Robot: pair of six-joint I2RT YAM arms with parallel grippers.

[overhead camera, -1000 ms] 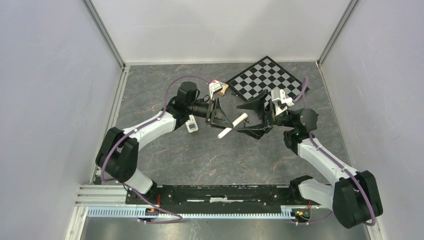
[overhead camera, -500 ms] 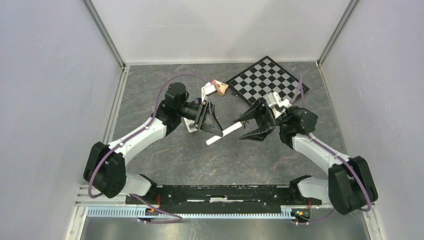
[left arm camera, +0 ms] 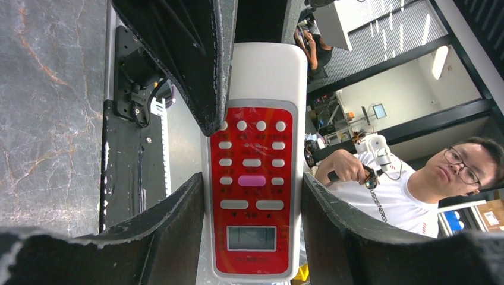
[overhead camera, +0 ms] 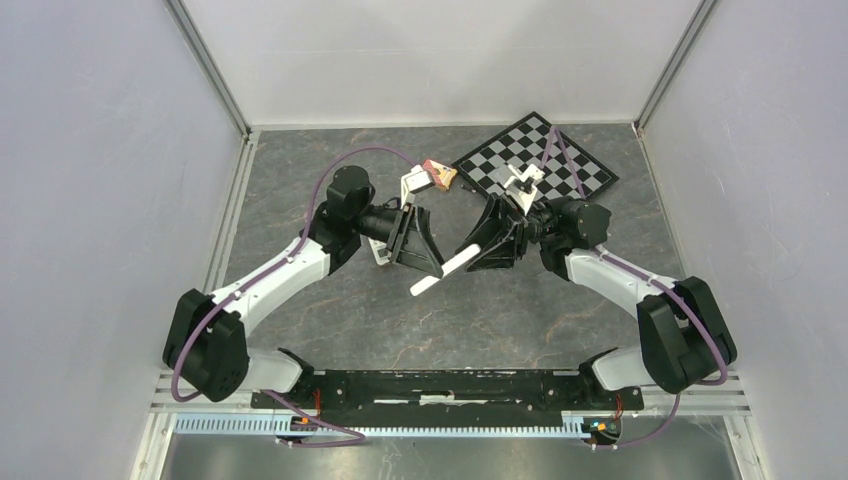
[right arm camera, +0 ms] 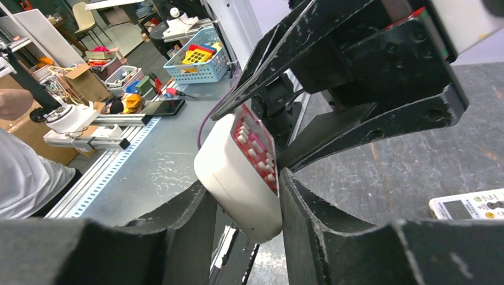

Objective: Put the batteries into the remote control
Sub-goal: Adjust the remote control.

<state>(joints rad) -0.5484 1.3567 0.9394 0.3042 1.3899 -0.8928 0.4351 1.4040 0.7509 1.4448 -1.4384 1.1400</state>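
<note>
The remote control (overhead camera: 445, 268) is off the table (overhead camera: 400, 330), held slantwise in the air between the 2 arms, well clear of the black base rail (overhead camera: 450, 385) at the near edge. Its red button face shows to both wrist cameras. The back, where the battery bay would be, shows clearly to none.

The left gripper (left arm camera: 252, 184) is clamped across the remote's width near the display, a finger pressed on each long side, as it was 1 second ago. The change is on the other side. 1 second ago the right gripper (right arm camera: 245, 184) stood wide apart beside the remote's far end. Since then that arm has swung in and its jaws have narrowed onto the white end, and both fingers now look to be touching it. So the remote seems gripped by 2 grippers at once, which I read as a handover or a regrip to bring the back up. No loading has begun.

Farther on, another white remote (right arm camera: 469, 205) lies face up on the table beside the left arm. Beyond it sit a small pink-and-tan item (overhead camera: 440, 176) and the checkerboard (overhead camera: 560, 165) by the back wall. I cannot make out the batteries in any view.
</note>
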